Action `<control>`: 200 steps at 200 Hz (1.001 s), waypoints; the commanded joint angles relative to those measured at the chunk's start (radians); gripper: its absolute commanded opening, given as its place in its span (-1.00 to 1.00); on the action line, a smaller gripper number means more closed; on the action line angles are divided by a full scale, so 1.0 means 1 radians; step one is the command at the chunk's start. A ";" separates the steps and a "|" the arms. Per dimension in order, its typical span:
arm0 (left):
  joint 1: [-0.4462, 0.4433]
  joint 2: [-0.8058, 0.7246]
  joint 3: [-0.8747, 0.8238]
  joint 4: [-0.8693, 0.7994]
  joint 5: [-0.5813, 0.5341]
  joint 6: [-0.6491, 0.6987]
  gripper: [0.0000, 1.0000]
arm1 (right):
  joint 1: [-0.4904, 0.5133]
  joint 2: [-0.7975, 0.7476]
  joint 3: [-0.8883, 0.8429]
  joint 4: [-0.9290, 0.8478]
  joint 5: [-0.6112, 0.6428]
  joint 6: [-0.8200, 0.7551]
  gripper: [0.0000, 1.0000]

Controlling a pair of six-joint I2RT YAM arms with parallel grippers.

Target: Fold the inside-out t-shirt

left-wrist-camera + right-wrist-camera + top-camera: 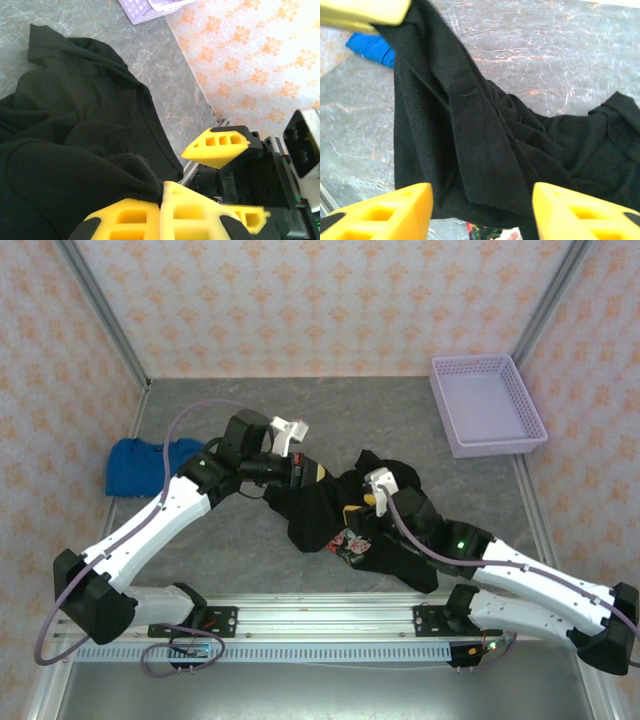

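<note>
The big, soft black cloth t-shirt (312,512) lies in a crumpled heap in the middle of the grey stone-look desk (250,570), between our 2 arms. Our left pincer (161,196) is squeezed tight on a bit of the shirt's edge and holds that bit up. Our right pincer (480,207) has its 2 yellow fingers wide apart. A hanging strip of the black cloth sits between them, but they grip nothing.

We think the step now is to get a second hold, so the shirt can be pulled out flat. To do it well, we should close the right pincer on that strip, near the left one. It should bite just 1 layer at the edge, not a thick bunch. Then the 2 pincers can move apart along the edge until the cloth is straight. We should lift enough for the heap to fall open. We should pull slowly, because soft cloth slips out fast. The left pincer must not let go first.

The small bright blue cloth bundle (140,465) sits well apart on the left. The pale purple plastic basket (441,410) is at the back right. We should stay away from both.
</note>
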 commanded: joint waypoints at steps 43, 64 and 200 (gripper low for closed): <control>-0.026 0.028 0.047 -0.031 0.029 0.034 -1.00 | 0.004 0.165 0.085 0.087 0.045 -0.152 -0.07; -0.029 0.032 0.046 -0.032 0.029 0.035 -1.00 | 0.004 0.191 0.102 0.098 0.100 -0.158 -0.24; -0.029 0.031 0.039 -0.048 -0.044 0.067 -1.00 | -0.119 0.246 0.182 0.119 -0.090 -0.088 -1.00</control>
